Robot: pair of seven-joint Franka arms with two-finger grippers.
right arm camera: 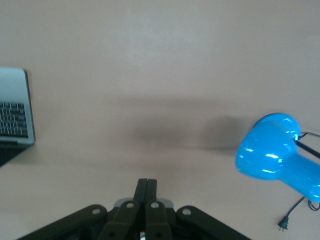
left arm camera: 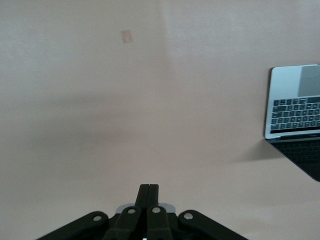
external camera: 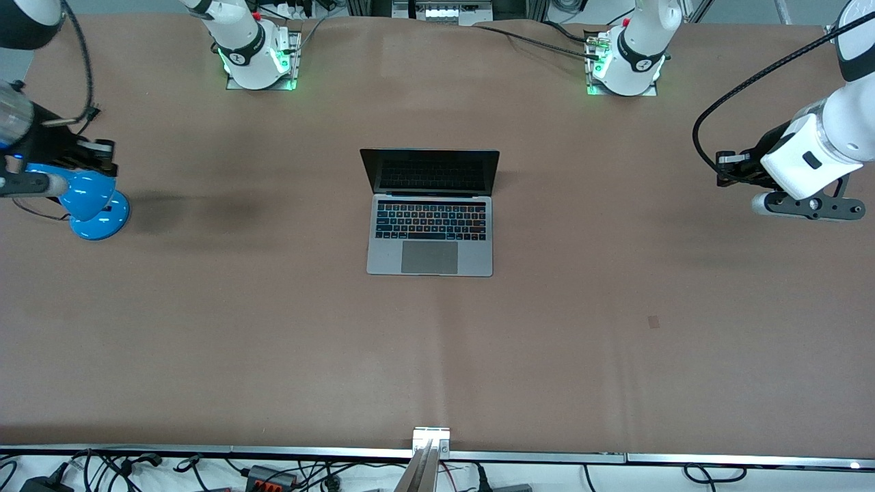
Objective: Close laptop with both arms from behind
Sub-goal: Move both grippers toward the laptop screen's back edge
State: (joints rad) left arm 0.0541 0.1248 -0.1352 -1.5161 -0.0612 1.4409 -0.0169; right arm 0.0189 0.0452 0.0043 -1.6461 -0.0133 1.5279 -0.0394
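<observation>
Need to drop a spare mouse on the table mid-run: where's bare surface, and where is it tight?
Bare: the wide strip between the laptop and the table edge nearest the front camera; also both flanks of the laptop. Tight: the right arm's end, where the blue desk lamp stands under the shut right gripper. Shut left gripper hangs over bare table.

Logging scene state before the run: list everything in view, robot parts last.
laptop: 1, silver-grey with black keyboard and dark screen, open, mid-table.
desk lamp: 1, glossy blue, at the right arm's end of the table, its black plug lying on the table.
tape patch: 1, brownish, on the table nearer the front camera than the laptop, toward the left arm's end.
table: 1, brown cover.
left gripper: 1, black, shut, empty, over bare table at the left arm's end.
right gripper: 1, black, shut, empty, over bare table beside the lamp.
</observation>
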